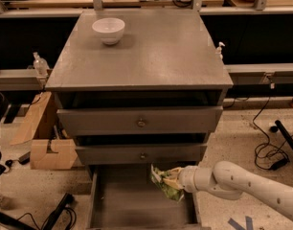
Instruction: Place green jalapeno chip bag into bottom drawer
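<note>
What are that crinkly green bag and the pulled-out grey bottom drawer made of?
The green jalapeno chip bag, held by the gripper over the drawer's right side, looks like wrinkled foil or plastic film. The bottom drawer seems grey-painted wood: flat, thin walls.
</note>
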### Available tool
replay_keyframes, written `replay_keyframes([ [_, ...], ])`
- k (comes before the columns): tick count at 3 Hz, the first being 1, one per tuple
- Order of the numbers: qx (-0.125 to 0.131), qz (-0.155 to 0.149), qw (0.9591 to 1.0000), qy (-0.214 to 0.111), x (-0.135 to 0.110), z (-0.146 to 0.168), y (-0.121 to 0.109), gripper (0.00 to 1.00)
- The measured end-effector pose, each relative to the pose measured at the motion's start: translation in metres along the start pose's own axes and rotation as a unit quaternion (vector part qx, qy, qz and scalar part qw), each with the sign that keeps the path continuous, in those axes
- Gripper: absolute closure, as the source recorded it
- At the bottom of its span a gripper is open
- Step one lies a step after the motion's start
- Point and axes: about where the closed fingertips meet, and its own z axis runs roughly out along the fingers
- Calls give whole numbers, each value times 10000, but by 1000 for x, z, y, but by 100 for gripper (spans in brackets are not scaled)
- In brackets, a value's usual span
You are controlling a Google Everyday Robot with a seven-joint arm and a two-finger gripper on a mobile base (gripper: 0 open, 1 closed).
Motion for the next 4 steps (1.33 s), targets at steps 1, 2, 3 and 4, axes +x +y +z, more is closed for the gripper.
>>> replay_keyframes([
  [1,-234,240,9994,-7,41,47,3,100],
  [2,-472,413,9980,-85,74,95,13,100],
  [3,-539,505,9972,-107,85,107,19,86],
  [4,-557,508,9971,-110,85,109,20,63],
])
